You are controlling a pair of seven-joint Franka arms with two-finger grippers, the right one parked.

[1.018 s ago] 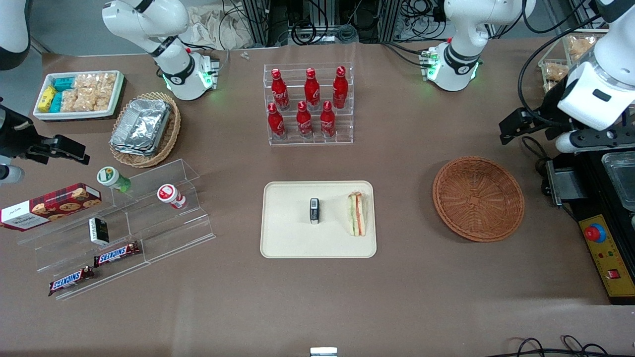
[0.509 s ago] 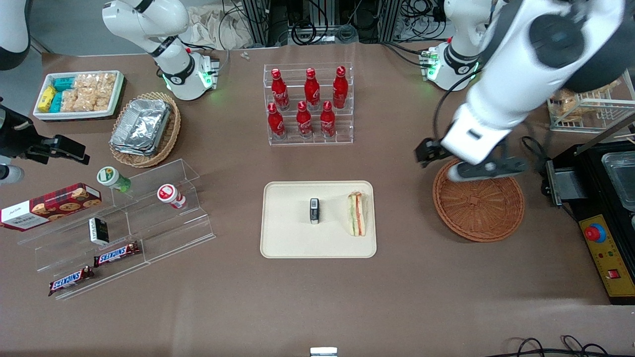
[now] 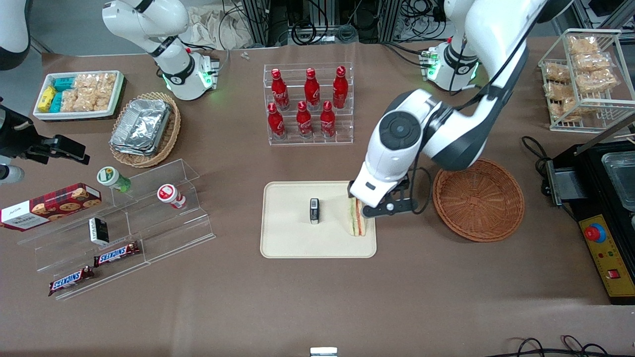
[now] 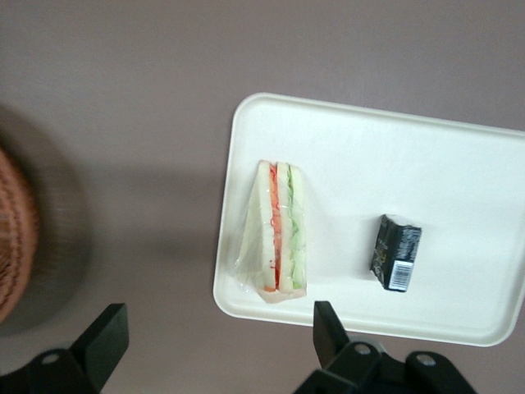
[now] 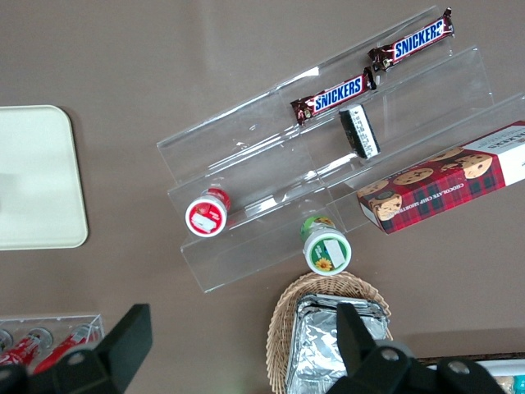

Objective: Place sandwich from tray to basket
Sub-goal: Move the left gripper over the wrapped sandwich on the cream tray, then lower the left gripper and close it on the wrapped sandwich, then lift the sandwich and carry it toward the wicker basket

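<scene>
Your open gripper (image 4: 220, 309) could clip the tray (image 4: 344, 156).
It hangs by the edge nearest the basket (image 3: 478, 213); the sandwich (image 4: 283, 230) lies close inside, leaving you little room.

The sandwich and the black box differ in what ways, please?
The sandwich is pale, with red and green filling; the box is black, with a white barcode label. The sandwich is longer than the box. Both lie on the tray, and the open gripper hangs above, near the sandwich.
</scene>
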